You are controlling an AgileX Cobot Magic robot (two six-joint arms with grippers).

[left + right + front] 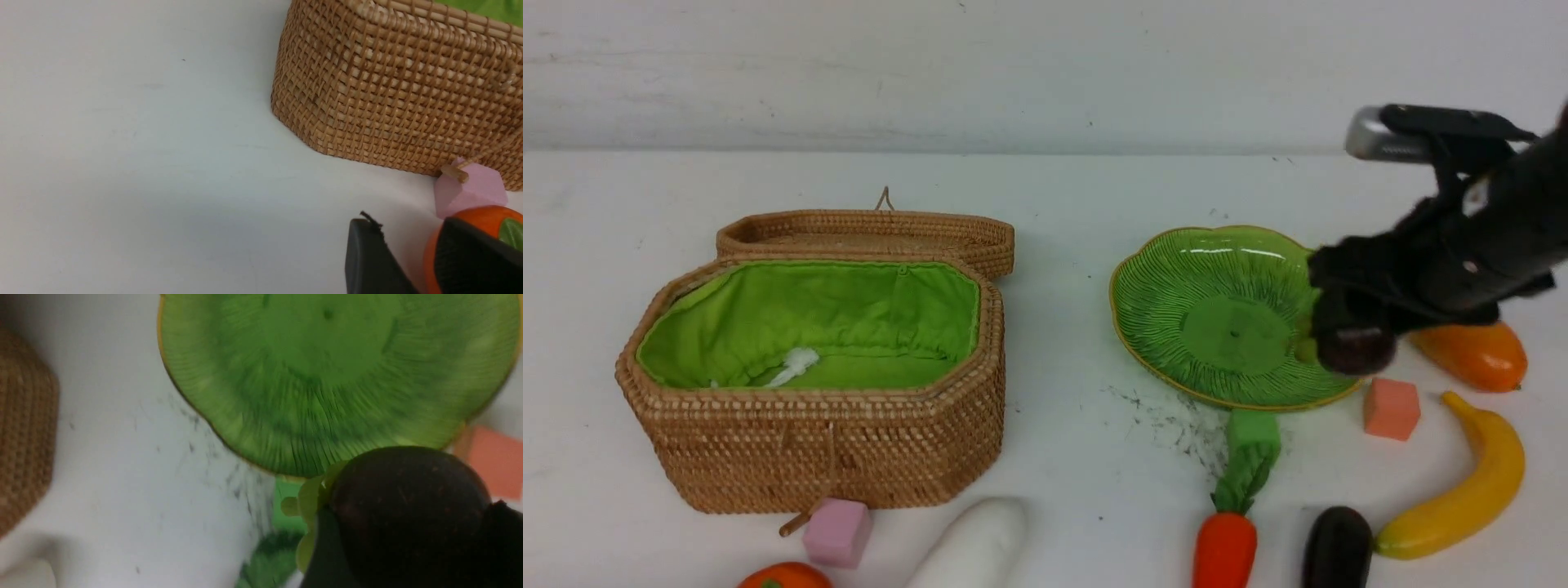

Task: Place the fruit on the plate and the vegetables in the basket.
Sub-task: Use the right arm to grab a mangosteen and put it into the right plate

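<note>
Nothing sorted yet: right end effector (pixel 1352 339) clamps maroon ball (pixel 1356 353) over plate (pixel 1176 278) at four o'clock; left end effector (pixel 406 241) gapes near orange-red fruit (pixel 482 214).

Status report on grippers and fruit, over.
Right gripper shut on small dark maroon ball, hanging at rim of green scalloped glassy plate. Left gripper open beside round orange-red fruit. Plate bare, nothing blocking.

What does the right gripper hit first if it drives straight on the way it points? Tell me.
Probably the green plate. The right gripper, holding the dark maroon fruit, points down and left over the plate's right rim. Depth is unclear, but its ribbed inside looks first in line.
</note>
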